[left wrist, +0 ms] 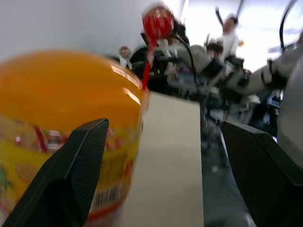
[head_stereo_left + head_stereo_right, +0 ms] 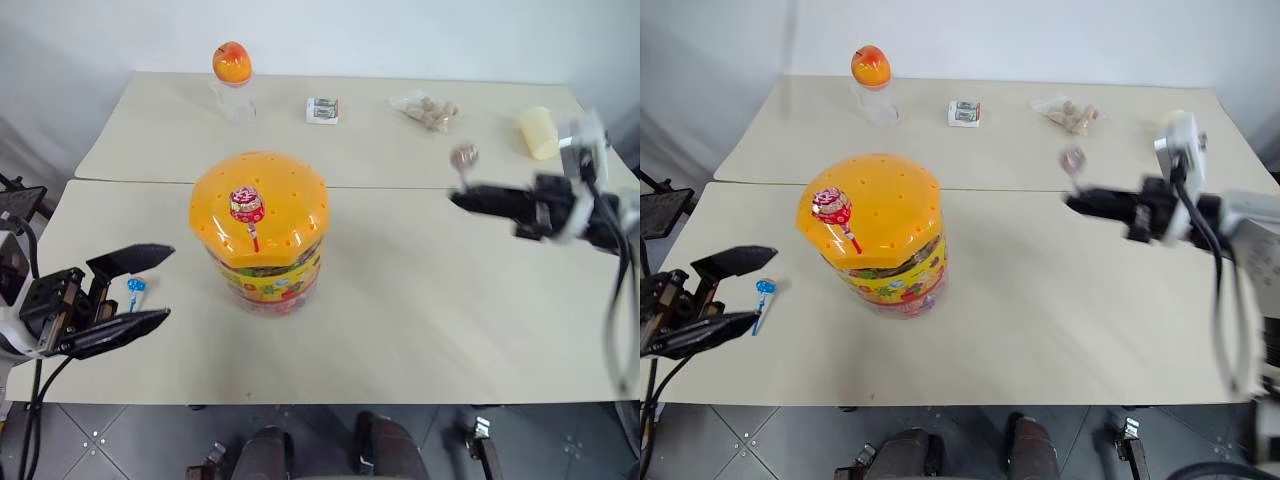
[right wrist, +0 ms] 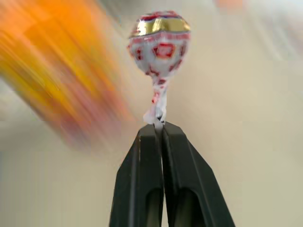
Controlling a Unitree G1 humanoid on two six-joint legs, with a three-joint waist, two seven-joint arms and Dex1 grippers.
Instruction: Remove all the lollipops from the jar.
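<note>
Nearest me, my left end effector (image 2: pixel 125 290) hangs open just off the worktop's (image 2: pixel 420 320) near left edge, its 2 black fingers spread wide and gripping nothing. Between those fingers in the head views, lying on the worktop, is the blue lollipop (image 2: pixel 134 288), already out of the jar (image 2: pixel 260 230).

The jar stands a little further in, left of centre, with its orange domed lid on. The red lollipop (image 2: pixel 247 207) is still planted in 1 of the lid's holes, stick down, so 1 piece remains to pull.

Out to the right, my right end effector (image 3: pixel 162 126) is clamped shut on the white lollipop (image 3: pixel 160 42), pinching it at the twisted wrapper just under the head, well clear of the jar. To do this step well I judge I should bring it low over bare worktop, away from the seam between the 2 tables, and only then let go, so it neither rolls nor drops. The grip is thin, so a gentle swing suits it.

The right wrist view shows that pinch plainly, which the blurred head views do not. The left wrist view shows the red lollipop standing proud of the lid. The head views show the far clutter: an orange-red apple on a clear cup, a small packet (image 2: pixel 322 110), a bag of snacks (image 2: pixel 428 110).
</note>
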